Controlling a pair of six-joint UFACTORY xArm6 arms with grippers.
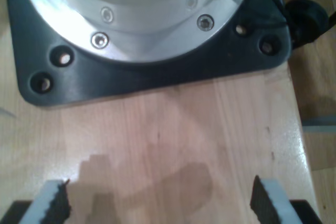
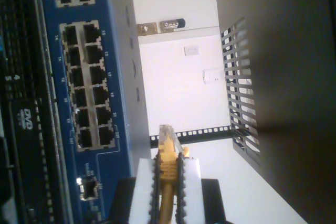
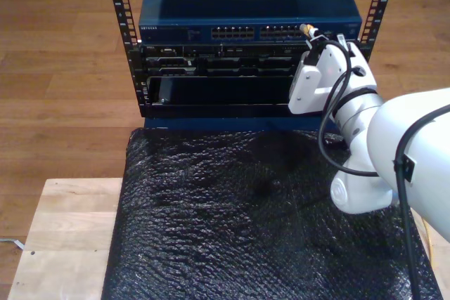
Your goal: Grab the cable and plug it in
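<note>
Second wrist view shows our second hand clamped on the thin yellow-orange network cable just behind its small clear plug, near the blue switch's ports. We judge it light, limp, its clip fragile. Our first hand hangs wide over the wooden desk.

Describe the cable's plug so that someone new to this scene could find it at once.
Start at the blue network switch atop the rack. Beside its port rows, my second gripper is shut on the cable. The plug is the small clear tip jutting beyond the white fingers, not yet in any port.
</note>
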